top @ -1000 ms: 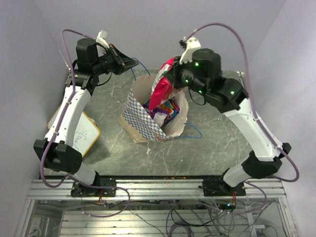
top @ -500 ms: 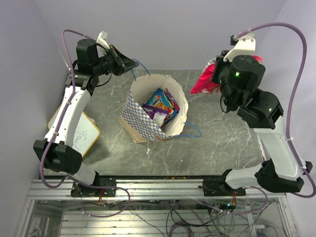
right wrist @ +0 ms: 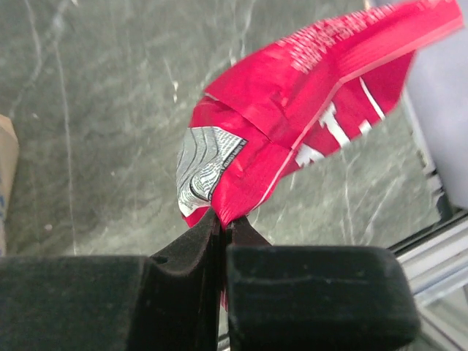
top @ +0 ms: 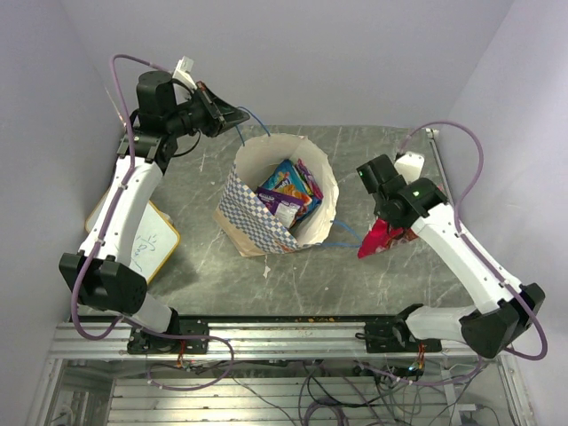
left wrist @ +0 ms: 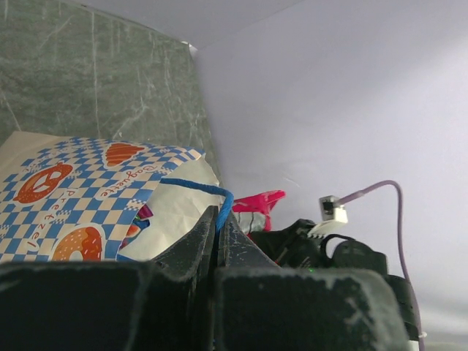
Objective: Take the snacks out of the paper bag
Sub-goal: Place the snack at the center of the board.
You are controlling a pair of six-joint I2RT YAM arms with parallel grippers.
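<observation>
The paper bag (top: 248,209) stands open in the middle of the table, with blue, orange and purple snacks (top: 288,186) inside it. My left gripper (top: 238,115) is shut on the bag's blue cord handle (top: 253,120) at the far rim. The left wrist view shows the cord (left wrist: 197,188) pinched at my left gripper (left wrist: 218,219). My right gripper (top: 388,224) is shut on a red snack packet (top: 382,240), held low over the table to the right of the bag. The packet (right wrist: 292,95) hangs from the closed right gripper (right wrist: 223,218) by its bottom corner.
A yellow-framed whiteboard (top: 151,244) lies at the left under my left arm. The bag's other blue handle (top: 349,235) lies on the table between bag and red packet. A small paper scrap (top: 266,271) sits in front of the bag. The metal rail (top: 293,333) runs along the near edge.
My right gripper lifted the red packet out of the bag, swung it up and to the right, then brought it down near the table right of the bag. The left arm held still.
</observation>
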